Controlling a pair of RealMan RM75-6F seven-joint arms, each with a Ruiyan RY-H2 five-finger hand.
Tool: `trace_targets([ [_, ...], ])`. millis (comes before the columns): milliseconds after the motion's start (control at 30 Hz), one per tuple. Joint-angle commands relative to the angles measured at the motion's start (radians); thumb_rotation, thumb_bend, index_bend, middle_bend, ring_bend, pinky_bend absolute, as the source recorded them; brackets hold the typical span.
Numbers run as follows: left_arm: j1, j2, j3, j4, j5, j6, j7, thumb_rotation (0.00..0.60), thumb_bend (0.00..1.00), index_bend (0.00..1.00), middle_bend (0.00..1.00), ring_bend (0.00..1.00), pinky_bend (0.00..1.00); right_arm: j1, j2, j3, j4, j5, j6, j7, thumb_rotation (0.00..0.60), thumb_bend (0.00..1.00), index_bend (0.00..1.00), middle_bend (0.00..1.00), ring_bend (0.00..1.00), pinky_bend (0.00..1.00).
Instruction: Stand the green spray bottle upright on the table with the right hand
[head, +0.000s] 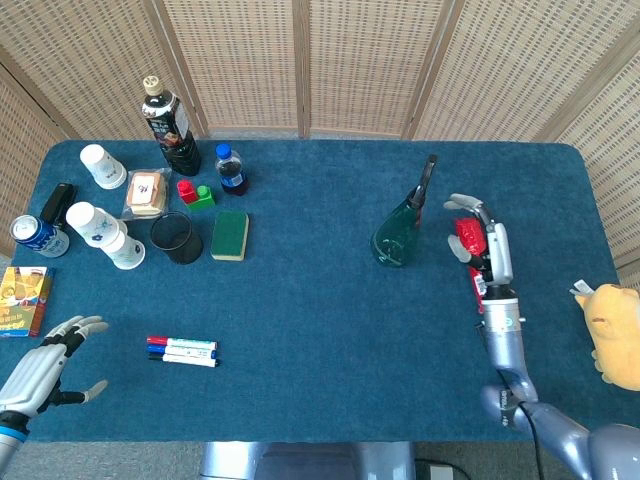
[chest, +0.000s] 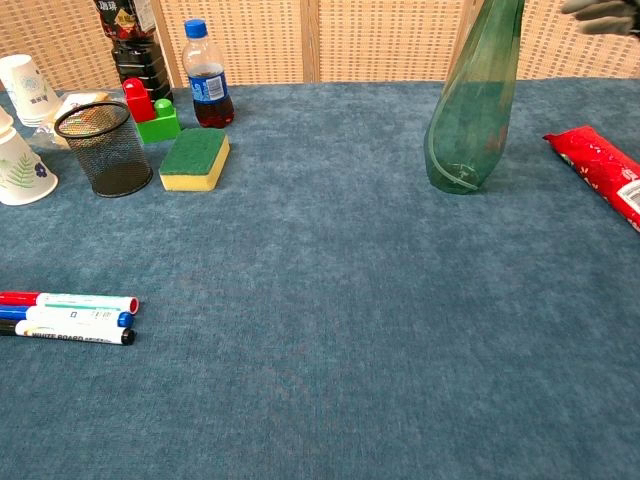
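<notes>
The green spray bottle (head: 398, 232) stands upright on the blue table (head: 320, 330), right of centre, its black nozzle on top. In the chest view the green spray bottle (chest: 472, 110) rises past the top edge. My right hand (head: 480, 235) hovers open to the right of the bottle, apart from it, with its fingers spread; only its fingertips (chest: 603, 10) show at the chest view's top right. Low at the table's front left corner, my left hand (head: 45, 365) is open and holds nothing.
A red packet (head: 470, 262) lies under my right hand. At the back left stand a dark bottle (head: 170, 125), a cola bottle (head: 231, 168), a mesh cup (head: 177, 238), a sponge (head: 230, 235) and paper cups (head: 105, 235). Markers (head: 182, 350) lie front left. A yellow toy (head: 615, 330) sits far right.
</notes>
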Motion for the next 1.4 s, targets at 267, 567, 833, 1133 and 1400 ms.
trace_targets([
  [267,0.018,-0.022,-0.006,0.018,-0.031,0.02,0.004,0.6,0.31,0.17,0.15,0.09,0.01,-0.101,0.223,-0.095,-0.117,-0.062,-0.01,-0.059,0.309,0.24,0.3,0.36,0.25,0.21],
  [567,0.038,-0.04,-0.013,0.034,-0.078,0.037,0.041,0.6,0.31,0.18,0.15,0.09,0.01,-0.165,0.42,-0.169,-0.278,-0.075,-0.061,-0.297,0.496,0.26,0.32,0.36,0.27,0.21],
  [833,0.074,-0.062,-0.02,0.049,-0.105,0.093,0.082,0.6,0.3,0.19,0.15,0.09,0.01,-0.229,0.527,-0.187,-0.45,0.004,-0.047,-0.764,0.524,0.26,0.32,0.36,0.25,0.21],
  [1133,0.109,-0.079,-0.008,0.061,-0.086,0.135,0.079,0.6,0.31,0.19,0.15,0.09,0.01,-0.298,0.597,-0.195,-0.652,0.08,0.006,-1.009,0.536,0.25,0.32,0.36,0.23,0.21],
  [1400,0.125,-0.085,-0.002,0.077,-0.054,0.158,0.062,0.6,0.3,0.19,0.15,0.09,0.0,-0.337,0.642,-0.205,-0.761,0.092,0.034,-1.07,0.538,0.24,0.33,0.36,0.22,0.21],
])
